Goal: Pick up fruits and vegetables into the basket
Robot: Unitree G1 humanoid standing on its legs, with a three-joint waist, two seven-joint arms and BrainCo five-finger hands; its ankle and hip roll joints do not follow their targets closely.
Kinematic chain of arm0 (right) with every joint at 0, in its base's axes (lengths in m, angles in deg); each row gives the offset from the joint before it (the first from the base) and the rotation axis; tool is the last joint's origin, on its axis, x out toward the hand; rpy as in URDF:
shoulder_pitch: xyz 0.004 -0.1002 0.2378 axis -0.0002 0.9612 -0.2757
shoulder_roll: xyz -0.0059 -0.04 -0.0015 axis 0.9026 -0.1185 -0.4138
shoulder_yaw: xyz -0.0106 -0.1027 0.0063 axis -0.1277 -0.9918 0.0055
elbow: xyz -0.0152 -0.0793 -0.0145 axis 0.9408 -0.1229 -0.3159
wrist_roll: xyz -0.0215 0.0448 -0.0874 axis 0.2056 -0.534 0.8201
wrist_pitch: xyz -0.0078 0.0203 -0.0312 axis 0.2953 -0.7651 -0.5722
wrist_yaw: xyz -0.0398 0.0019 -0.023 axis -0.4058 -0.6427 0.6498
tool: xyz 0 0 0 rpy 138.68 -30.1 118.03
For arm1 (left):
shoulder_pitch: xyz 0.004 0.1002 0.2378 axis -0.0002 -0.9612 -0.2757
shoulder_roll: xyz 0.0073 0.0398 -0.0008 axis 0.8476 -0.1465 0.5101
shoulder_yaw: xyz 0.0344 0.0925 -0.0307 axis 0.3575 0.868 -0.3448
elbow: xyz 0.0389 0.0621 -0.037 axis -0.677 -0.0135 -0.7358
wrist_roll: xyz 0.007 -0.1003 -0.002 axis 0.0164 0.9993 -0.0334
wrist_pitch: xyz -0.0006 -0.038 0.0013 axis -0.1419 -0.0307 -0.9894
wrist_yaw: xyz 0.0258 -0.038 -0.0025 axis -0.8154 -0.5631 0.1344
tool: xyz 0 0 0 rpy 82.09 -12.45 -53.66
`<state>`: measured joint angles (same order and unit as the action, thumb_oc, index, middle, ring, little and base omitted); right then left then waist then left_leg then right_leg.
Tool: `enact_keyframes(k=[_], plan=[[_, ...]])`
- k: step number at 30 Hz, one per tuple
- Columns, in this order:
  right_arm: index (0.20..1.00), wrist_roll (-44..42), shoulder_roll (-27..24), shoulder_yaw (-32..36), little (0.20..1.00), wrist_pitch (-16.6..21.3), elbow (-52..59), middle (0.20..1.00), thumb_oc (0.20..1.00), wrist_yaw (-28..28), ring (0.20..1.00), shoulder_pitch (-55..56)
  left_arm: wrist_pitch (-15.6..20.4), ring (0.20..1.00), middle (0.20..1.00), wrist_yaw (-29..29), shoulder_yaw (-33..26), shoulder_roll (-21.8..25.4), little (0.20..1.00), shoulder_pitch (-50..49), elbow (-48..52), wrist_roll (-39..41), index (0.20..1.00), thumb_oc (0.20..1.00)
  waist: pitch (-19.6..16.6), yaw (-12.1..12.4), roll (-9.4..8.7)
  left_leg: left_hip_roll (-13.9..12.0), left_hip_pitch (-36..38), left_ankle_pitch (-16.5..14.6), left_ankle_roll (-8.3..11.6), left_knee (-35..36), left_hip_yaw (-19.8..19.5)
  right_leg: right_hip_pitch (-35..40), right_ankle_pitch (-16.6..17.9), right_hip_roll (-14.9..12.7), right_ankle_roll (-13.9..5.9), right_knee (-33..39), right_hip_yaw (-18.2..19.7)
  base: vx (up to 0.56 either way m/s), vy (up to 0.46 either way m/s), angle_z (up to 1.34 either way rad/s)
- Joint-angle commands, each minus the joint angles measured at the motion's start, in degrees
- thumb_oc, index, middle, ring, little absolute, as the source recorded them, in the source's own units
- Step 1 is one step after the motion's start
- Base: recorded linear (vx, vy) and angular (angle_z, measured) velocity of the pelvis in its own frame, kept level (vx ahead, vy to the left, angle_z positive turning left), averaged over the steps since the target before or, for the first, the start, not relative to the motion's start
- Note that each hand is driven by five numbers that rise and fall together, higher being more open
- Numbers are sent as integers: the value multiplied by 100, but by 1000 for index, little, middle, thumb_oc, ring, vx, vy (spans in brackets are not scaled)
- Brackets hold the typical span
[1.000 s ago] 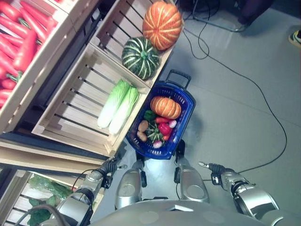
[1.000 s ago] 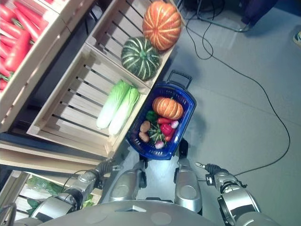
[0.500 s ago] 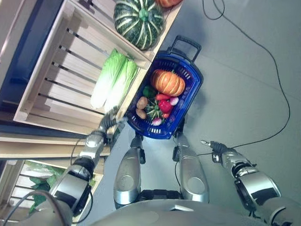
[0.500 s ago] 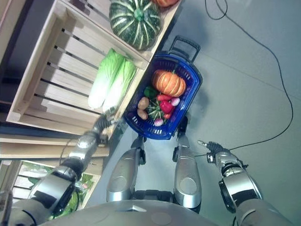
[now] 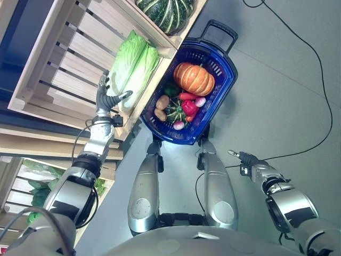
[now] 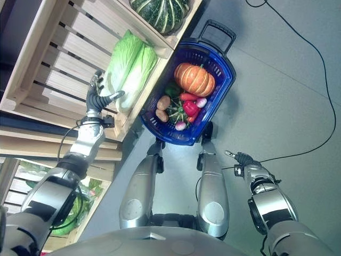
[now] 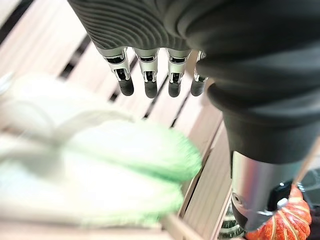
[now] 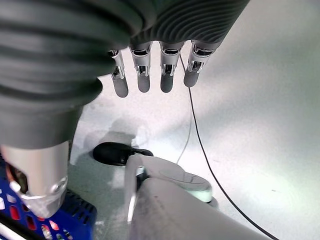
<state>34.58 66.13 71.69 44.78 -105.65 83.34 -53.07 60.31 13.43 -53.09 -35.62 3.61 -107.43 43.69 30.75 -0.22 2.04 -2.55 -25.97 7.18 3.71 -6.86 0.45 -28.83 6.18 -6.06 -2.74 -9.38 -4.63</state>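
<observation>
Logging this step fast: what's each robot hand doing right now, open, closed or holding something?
Left robot hand: open, fingers spread, empty, over the cabbages in the crate.
Right robot hand: open, fingers straight, empty, above the floor.

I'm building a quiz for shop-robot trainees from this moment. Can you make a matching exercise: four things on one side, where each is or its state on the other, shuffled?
Things:
1. orange pumpkin
2. cabbages
3. left hand
4. right hand

Places or states:
A. open, over the bare floor beside the basket
B. lying in the wooden crate
C. open, raised next to the cabbages
D. inside the blue basket

Pairs: 1-D, 2-B, 3-C, 4-A
</observation>
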Motion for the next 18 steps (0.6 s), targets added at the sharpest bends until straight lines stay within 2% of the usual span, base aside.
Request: enact_keyframes(k=[1,4,10,14,18], plan=[[1000,-109,-37,-372,1000,-40,126,1000,1000,7,1000,305,-199,1000,1000,910,-282,408,1000,343,147,-745,1000,1000,-96,-59,-234,345,-528,-740,-191,-901,-53,-262,-666,194,-92,-863,228,0,0,0],[1000,-133,-18,-473,1000,-45,131,1000,1000,-33,1000,255,-690,1000,1000,1336,-240,538,1000,685,-303,-997,1000,1000,-96,-133,-313,307,-601,-745,-165,-962,-30,-331,-674,230,-73,-904,235,2,-18,3],[1000,-149,-8,-647,1000,-107,74,1000,1000,-67,1000,57,-1071,1000,1000,1623,-105,613,1000,1109,-1344,-1493,1000,1000,-96,-266,-412,247,-721,-746,-109,-1062,28,-437,-716,313,-17,-976,286,2,0,-1],[1000,-139,-46,-736,1000,-114,31,1000,1000,-129,1000,-64,-1481,1000,1000,1612,71,701,1000,1421,-1860,-1633,1000,1000,-95,-346,-456,210,-782,-745,-87,-1087,66,-510,-742,365,10,-1013,316,3,10,-8],[1000,-139,-48,-803,1000,-90,22,1000,1000,-138,1000,-125,-1736,1000,1000,1358,216,752,1000,1666,-2292,-1615,1000,1000,-95,-405,-471,199,-868,-737,-70,-1129,72,-609,-760,385,20,-1075,315,-4,12,-6]])
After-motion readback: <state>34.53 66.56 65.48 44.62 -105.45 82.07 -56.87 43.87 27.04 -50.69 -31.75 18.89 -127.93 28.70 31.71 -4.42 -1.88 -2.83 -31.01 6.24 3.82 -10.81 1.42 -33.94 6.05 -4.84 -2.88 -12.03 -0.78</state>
